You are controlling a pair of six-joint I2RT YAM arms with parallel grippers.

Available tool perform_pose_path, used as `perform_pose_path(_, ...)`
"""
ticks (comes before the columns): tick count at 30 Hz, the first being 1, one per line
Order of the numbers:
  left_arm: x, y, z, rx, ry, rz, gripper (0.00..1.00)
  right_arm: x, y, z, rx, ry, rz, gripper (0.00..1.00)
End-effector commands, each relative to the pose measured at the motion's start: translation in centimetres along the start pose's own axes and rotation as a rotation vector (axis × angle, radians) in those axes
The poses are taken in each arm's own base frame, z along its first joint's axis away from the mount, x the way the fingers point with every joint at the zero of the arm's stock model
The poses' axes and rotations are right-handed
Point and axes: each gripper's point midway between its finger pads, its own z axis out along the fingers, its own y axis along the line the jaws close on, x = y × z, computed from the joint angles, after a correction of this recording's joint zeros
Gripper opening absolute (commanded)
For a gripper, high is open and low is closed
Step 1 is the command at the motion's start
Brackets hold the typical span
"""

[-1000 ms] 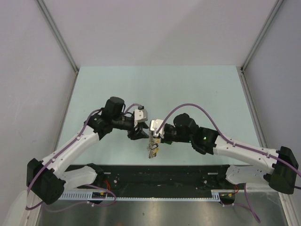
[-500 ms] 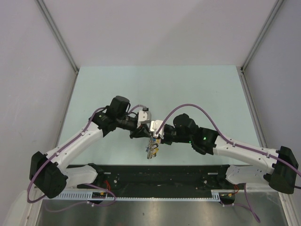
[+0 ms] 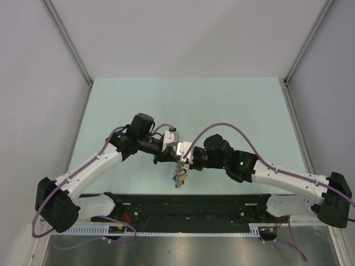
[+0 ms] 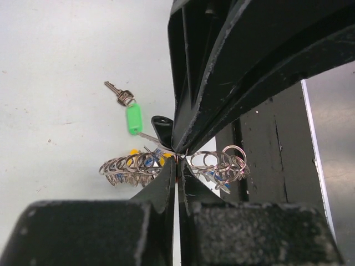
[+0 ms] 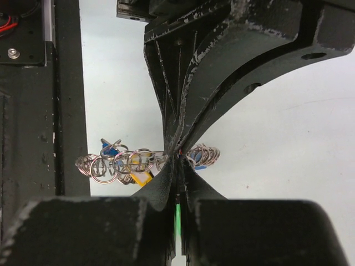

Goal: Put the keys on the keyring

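left end effector (image 4: 176,173) is clamped shut, its two fingers pinched together right on the wire of the keyring (image 4: 125,165). right end effector (image 5: 177,170) is doing the same from the opposite side, fingers closed on that same ring. The two sets of tips meet nose to nose at one spot, touching or as good as. So that's two end effectors on one keyring

The ring is held up edge-on between them, and in each wrist view its small wire loops fan out on both sides of the pinch point. Too many loops, and too bunched, for me to count

Keys: I count four colours
- one green key (image 4: 133,119) sticking out from the ring, away from the left wrist camera, with a small silver blade at its far end
- one black key (image 4: 161,126) just beside it, right up against the right arm's finger
- a yellow key (image 5: 141,176) tucked in among the loops
- a blue key (image 5: 109,149) near the yellow

Can't tell whether there's more than one yellow or blue, they're buried in the wire

From the top camera the whole bundle hangs just under the two wrists, near the front edge of the pale green bench (image 3: 222,105), right by the black rail (image 3: 222,204). Both arms bend in toward the middle, with one purple cable on each
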Motion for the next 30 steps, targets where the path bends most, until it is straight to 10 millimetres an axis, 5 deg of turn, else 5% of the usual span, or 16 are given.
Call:
perform_pose_path(1,-2.4,-0.2,-1.1,-0.039,-0.063,0.042,0.00,-3.3,-2.7,-1.9,0.126,-0.062,-0.003,0.00)
perform_pose_path(16,-4.4,0.1,-4.2,-0.218,-0.242,0.001,0.00,-1.8,-2.0,-2.6,0.154,-0.035,0.057,0.00)
perform_pose_path(30,-7.5,0.3,-5.4,-0.301,-0.452,-0.051,0.00,-3.7,-1.0,-1.5,0.152,-0.149,0.069,0.00)
